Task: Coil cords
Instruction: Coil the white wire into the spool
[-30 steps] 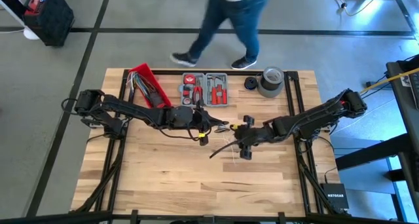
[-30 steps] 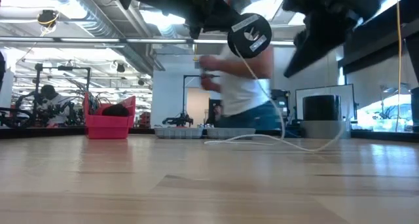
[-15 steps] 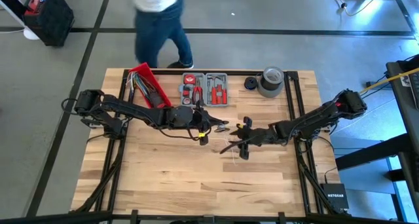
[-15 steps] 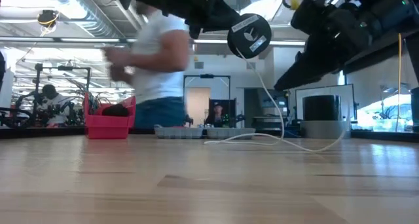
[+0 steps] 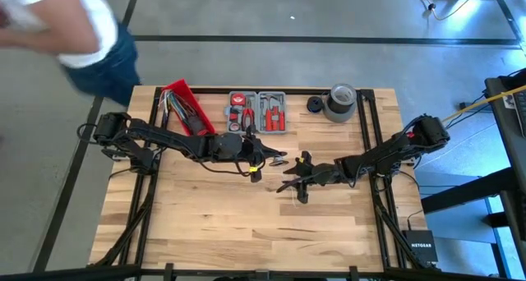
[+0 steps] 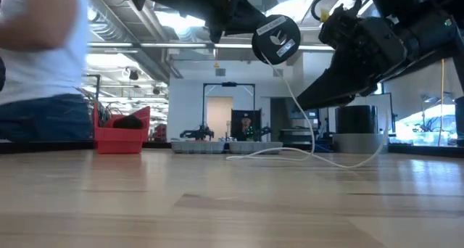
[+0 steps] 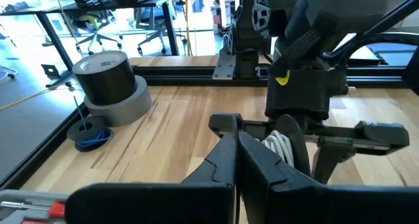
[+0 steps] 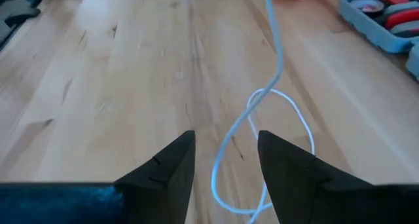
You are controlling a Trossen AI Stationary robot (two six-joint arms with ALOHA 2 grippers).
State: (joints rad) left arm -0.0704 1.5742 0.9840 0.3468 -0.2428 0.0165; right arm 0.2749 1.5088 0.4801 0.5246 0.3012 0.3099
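Observation:
The white cord (image 8: 230, 135) lies in a loose loop on the wooden table; it also shows in the low view (image 6: 290, 152). It runs up to a dark round disc (image 6: 276, 38) with turns of white cord (image 7: 278, 144) wound beside it, held above mid-table at my left gripper (image 5: 278, 160). That gripper's fingers are shut (image 7: 234, 129). My right gripper (image 5: 292, 185) is open, low over the table, with its fingers on either side of the cord's loop (image 8: 222, 142) and touching nothing. A small dark coil (image 7: 88, 133) lies by the tape roll. My left gripper is shut with the dark disc (image 7: 294, 155) and the white turns close beside its fingers (image 7: 226, 152). The fingers themselves hide the place of contact. The disc is lifted clear of the table, and the cord hangs slack from it down to the wood.
A red bin (image 5: 185, 107) and a grey tool tray (image 5: 257, 111) stand at the table's far edge. A grey tape roll (image 5: 339, 102) stands at the far right. A person (image 5: 74, 34) is on the floor beyond the far left corner.
My right gripper has gone toward the table's left edge and down, closer to the cord's loop and to my left gripper. The disc and cord have stayed where they were. The person has walked leftward along the table's far side.

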